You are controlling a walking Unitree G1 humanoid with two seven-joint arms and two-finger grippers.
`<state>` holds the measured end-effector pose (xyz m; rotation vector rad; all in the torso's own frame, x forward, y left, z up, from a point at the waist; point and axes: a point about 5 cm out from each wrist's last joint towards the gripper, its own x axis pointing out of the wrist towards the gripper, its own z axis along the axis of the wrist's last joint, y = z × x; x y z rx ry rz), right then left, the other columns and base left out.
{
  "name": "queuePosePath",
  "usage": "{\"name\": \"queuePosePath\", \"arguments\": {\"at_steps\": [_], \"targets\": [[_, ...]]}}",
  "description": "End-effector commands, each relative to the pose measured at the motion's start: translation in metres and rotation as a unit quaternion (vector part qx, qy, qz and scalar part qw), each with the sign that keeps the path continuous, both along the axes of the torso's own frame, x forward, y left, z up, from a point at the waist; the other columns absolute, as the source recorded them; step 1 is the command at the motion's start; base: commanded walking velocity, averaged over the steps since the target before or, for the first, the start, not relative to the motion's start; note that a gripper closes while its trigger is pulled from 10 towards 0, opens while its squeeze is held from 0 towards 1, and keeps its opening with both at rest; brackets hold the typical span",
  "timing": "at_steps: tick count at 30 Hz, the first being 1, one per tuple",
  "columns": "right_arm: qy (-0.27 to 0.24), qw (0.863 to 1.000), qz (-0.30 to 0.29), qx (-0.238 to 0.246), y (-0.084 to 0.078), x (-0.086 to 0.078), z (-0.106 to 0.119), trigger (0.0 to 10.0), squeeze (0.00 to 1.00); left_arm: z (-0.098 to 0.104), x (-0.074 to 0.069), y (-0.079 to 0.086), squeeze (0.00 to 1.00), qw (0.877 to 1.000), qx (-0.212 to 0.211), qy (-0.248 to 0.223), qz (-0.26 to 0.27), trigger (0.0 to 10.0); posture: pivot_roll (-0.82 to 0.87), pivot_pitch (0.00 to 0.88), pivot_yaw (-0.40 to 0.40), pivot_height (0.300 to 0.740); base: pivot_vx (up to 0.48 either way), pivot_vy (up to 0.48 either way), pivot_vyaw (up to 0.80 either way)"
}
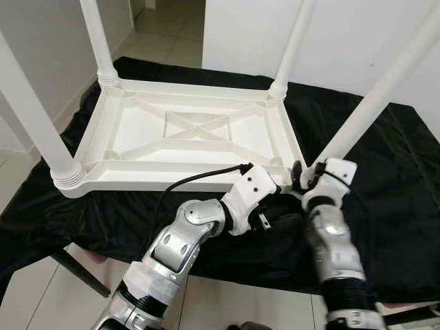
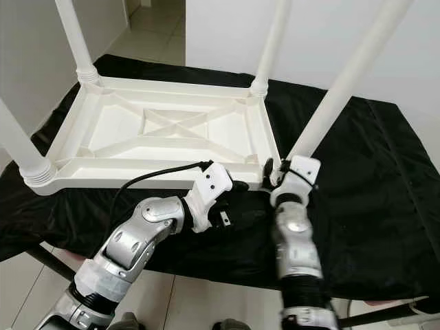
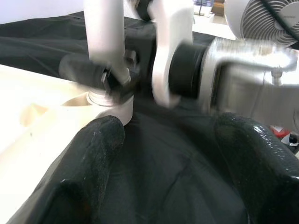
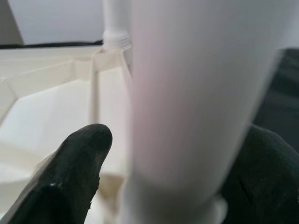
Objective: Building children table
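Table: you had the white table [image 1: 192,137] lying upside down on the black cloth [image 1: 385,206], its ribbed underside facing up.
Far legs: two legs [image 1: 96,41] stood upright in the far corner sockets, and both looked seated.
Near-left leg: a third leg [image 1: 31,117] rose from the near-left corner, its ribbed collar down on the socket.
Fourth leg: the last leg [image 1: 375,100] stood about upright at the near-right corner like the rest.
Right gripper: your right gripper [image 1: 302,175] was at the foot of that leg; in the right wrist view a black finger [image 4: 70,177] lay on each side of the shaft, open around it.
Left gripper: your left gripper [image 3: 168,154] sat just beside the same corner with its fingers apart and nothing between them, only cloth beneath.
Progress: you were, by my judgement, three legs done and the fourth under way.
Left to do: the last leg probably needed seating in its socket, then the table turning onto its feet.
Beyond: pale floor [image 1: 172,34] ran back behind the cloth.
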<state>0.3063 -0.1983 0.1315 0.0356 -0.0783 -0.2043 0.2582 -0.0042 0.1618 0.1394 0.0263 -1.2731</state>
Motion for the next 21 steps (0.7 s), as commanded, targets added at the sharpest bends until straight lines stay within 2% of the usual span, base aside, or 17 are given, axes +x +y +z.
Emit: {"name": "queuePosePath", "arguments": {"at_steps": [1,5,7,8,11,15,18,20,21], "targets": [[0.002,1.000,0.006,0.005,-0.001,0.000,-0.002,10.0,0.00,0.000,0.000,-0.002,0.00,1.000,0.001,-0.001,0.006,10.0,0.05,0.000,-0.077,0.740,0.000,0.000,0.00],[0.004,1.000,0.025,-0.012,-0.009,-0.001,-0.002,10.0,0.00,0.001,0.000,-0.002,0.00,1.000,0.001,-0.001,0.006,10.0,0.05,0.000,-0.075,0.740,0.000,0.000,0.00],[0.005,0.997,0.068,-0.036,-0.016,0.000,-0.001,10.0,0.00,0.001,0.000,-0.002,0.00,1.000,0.001,-0.002,0.006,10.0,0.05,0.001,-0.066,0.740,0.000,0.000,0.00],[0.005,0.997,0.068,-0.036,-0.016,0.000,-0.001,10.0,0.00,0.001,0.000,-0.002,0.00,1.000,0.001,-0.002,0.006,10.0,0.05,0.001,-0.066,0.740,0.000,0.000,0.00],[0.013,0.988,0.134,-0.081,-0.022,0.003,-0.002,10.0,0.00,0.003,0.002,-0.002,0.00,1.000,0.001,-0.004,0.006,10.0,0.05,0.004,-0.058,0.740,0.000,0.000,0.00],[0.015,0.985,0.148,-0.087,-0.022,0.004,-0.002,10.0,0.00,0.003,0.002,-0.003,0.00,1.000,0.001,-0.004,0.006,10.0,0.05,0.006,-0.058,0.740,0.000,0.000,0.00],[0.026,0.974,0.201,-0.104,-0.027,0.007,-0.001,10.0,0.00,0.004,0.002,-0.004,0.00,1.000,0.000,-0.005,0.005,10.0,0.06,0.008,-0.058,0.740,0.000,0.000,0.00],[0.026,0.974,0.201,-0.104,-0.027,0.007,-0.001,10.0,0.00,0.004,0.002,-0.004,0.00,1.000,0.000,-0.005,0.005,10.0,0.06,0.008,-0.058,0.740,0.000,0.000,0.00],[0.030,0.969,0.220,-0.111,-0.029,0.009,-0.001,10.0,0.00,0.004,0.002,-0.005,0.00,1.000,0.000,-0.004,0.004,10.0,0.06,0.007,-0.059,0.740,0.000,0.000,0.00]]}}
